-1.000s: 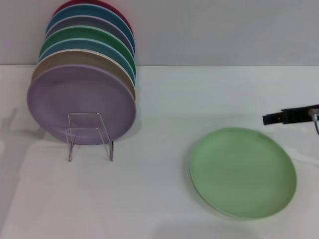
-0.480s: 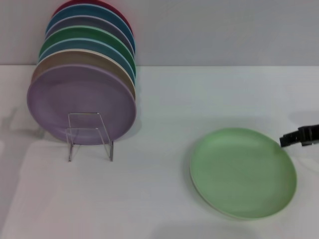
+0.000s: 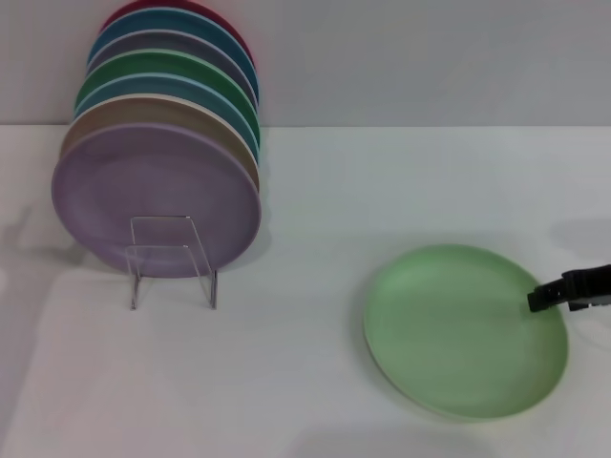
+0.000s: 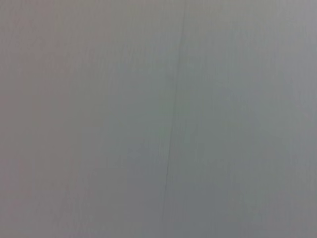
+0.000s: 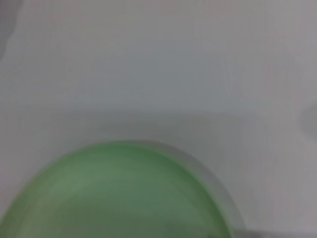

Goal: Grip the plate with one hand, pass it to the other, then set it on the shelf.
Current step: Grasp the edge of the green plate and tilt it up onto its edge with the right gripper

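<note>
The pale mint-green plate (image 3: 465,329) lies flat on the white table at the front right. It also shows in the right wrist view (image 5: 116,193), filling the lower part. My right gripper (image 3: 549,296) reaches in from the right edge, its dark tip over the plate's right rim. The shelf (image 3: 172,260), a small clear wire stand, stands at the left in front of a lilac plate (image 3: 153,196). My left gripper is out of view; the left wrist view shows only a plain grey surface.
Behind the lilac plate (image 3: 153,196) several coloured plates (image 3: 177,81) stand on edge in a row toward the back wall. The white table (image 3: 315,219) spreads between the stand and the mint plate.
My right gripper has moved down and toward the front, from beyond the plate's far right side to over its right rim. The plate and stand have not moved.
</note>
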`<state>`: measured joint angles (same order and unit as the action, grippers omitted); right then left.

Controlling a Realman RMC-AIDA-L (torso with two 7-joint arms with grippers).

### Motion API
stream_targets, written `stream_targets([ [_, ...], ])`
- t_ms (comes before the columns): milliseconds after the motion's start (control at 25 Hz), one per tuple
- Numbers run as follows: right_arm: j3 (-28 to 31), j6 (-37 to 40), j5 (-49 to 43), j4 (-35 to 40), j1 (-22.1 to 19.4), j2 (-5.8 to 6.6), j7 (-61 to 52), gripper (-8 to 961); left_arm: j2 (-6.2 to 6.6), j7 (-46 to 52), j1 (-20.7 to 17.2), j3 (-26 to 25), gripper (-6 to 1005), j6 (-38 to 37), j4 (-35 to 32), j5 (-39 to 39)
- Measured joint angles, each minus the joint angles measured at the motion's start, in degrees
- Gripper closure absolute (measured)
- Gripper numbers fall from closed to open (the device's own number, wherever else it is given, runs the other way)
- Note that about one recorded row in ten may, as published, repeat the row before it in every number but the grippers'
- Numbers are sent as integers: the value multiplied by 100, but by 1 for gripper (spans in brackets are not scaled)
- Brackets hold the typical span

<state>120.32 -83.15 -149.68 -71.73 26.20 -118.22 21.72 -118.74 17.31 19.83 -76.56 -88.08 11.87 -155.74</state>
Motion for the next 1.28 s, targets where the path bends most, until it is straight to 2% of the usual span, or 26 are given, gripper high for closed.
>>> stream_targets([
  [760,2,158,0,667,136,15,175,447,17,0,-33,-35,208,-171,0,9],
  [840,1,155,0,646,131,16,192,669,18,0,-33,-65,209,-176,0,9],
  [1080,-1,164,13,623,114,10,366,808,18,0,-54,-79,213,-191,0,9],
  [1280,-3,219,10,563,124,0,445,848,18,0,-75,-79,216,-255,0,9],
])
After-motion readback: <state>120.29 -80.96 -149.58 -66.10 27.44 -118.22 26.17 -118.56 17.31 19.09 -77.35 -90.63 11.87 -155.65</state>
